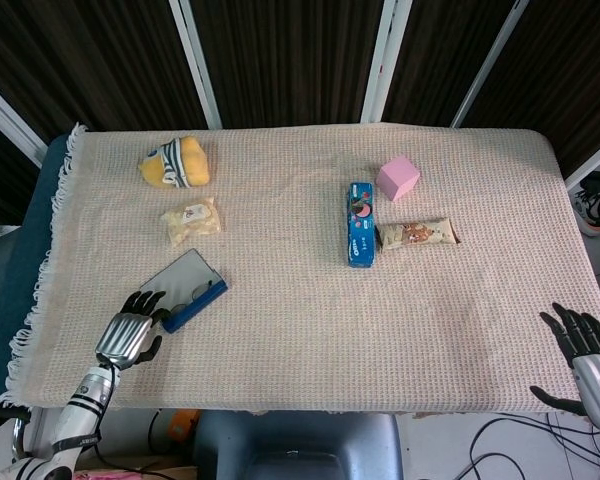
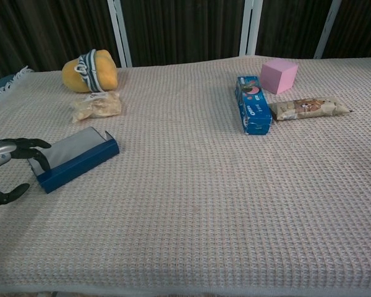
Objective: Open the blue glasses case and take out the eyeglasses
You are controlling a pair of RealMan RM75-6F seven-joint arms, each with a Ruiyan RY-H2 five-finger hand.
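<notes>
The case (image 1: pixel 187 289) (image 2: pixel 73 158) is a long blue box with a flat grey top, lying flat on the cloth at the near left of the table, set at a slant to the table's edge. Its lid looks shut or barely raised. The eyeglasses cannot be seen.

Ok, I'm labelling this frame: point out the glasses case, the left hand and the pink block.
glasses case (image 2: pixel 80 162), chest view, blue front wall.
left hand (image 1: pixel 128 334), head view, silver back.
pink block (image 2: pixel 279 75), chest view, front face.
</notes>
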